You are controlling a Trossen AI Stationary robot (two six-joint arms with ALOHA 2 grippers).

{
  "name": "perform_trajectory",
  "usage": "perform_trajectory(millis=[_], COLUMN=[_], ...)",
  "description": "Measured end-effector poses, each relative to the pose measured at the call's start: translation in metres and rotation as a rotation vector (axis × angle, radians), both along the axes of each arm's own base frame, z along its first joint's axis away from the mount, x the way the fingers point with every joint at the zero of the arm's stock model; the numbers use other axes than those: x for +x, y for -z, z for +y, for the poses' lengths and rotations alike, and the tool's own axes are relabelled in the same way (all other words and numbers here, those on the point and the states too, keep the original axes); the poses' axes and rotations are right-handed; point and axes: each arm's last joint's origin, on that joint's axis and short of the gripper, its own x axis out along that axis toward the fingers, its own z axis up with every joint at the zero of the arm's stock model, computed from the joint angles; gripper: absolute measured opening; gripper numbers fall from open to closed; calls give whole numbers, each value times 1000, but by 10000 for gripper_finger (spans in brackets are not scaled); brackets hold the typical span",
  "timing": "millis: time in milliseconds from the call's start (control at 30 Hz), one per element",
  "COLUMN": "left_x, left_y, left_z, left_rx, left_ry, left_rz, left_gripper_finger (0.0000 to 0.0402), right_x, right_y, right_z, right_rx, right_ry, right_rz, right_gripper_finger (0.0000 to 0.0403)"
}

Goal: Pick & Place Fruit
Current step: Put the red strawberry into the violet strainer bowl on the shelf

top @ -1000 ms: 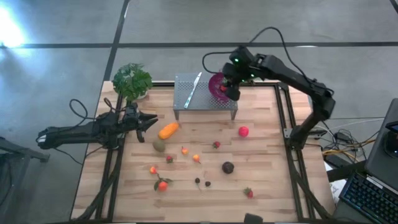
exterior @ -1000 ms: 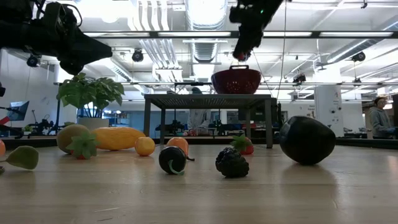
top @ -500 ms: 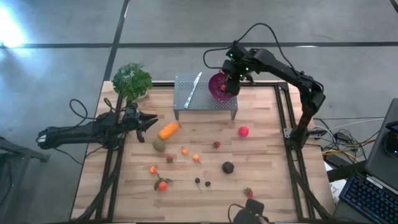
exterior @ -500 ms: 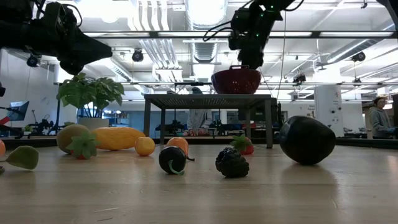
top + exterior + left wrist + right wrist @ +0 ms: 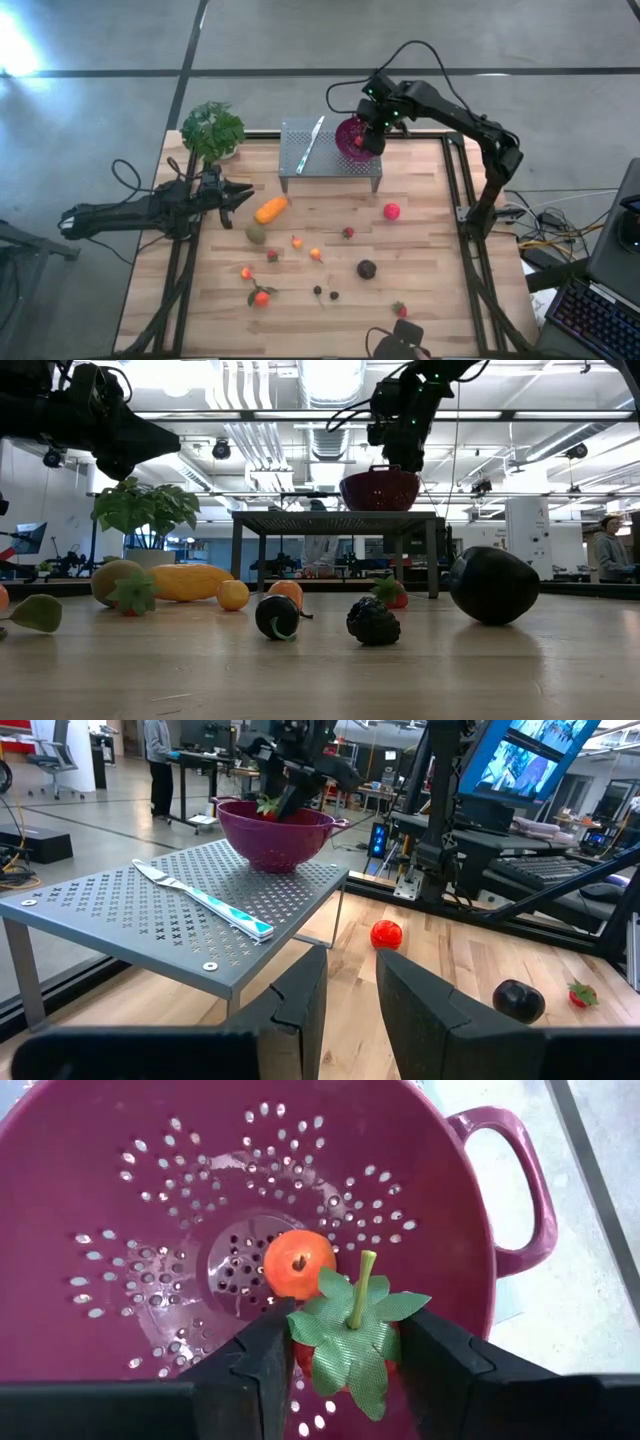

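fruit mostly waits: right pincer (image 5: 345, 1355) grips a strawberry (image 5: 350, 1342) over the colander (image 5: 130, 1170); one orange piece (image 5: 298, 1264) lies beneath; left pincer (image 5: 240, 195) empty, slightly parted.

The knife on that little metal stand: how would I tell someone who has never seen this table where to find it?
Look to the table's far edge, where a grey perforated metal stand sits beside the leafy plant. On its top, next to the purple colander, lies the knife: the only long, flat, pale thing there.
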Motion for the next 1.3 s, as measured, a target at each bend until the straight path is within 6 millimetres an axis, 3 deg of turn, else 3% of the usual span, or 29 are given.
perform_trajectory(millis=[167, 467, 967, 1300], left_x=[0, 0, 0, 0], left_y=[0, 0, 0, 0], left_z=[0, 0, 0, 0], left_rx=[0, 0, 0, 0], left_ry=[0, 0, 0, 0], left_rz=[0, 0, 0, 0], left_gripper_finger=[96, 96, 96, 96], right_x=[1, 0, 0, -6], right_y=[4, 11, 11, -5], right_z=[-1, 0, 0, 8], right_rx=[-3, 9, 8, -23], right_ry=[0, -1, -3, -17], right_rz=[-3, 12, 13, -20], right_gripper_finger=[161, 143, 224, 237])
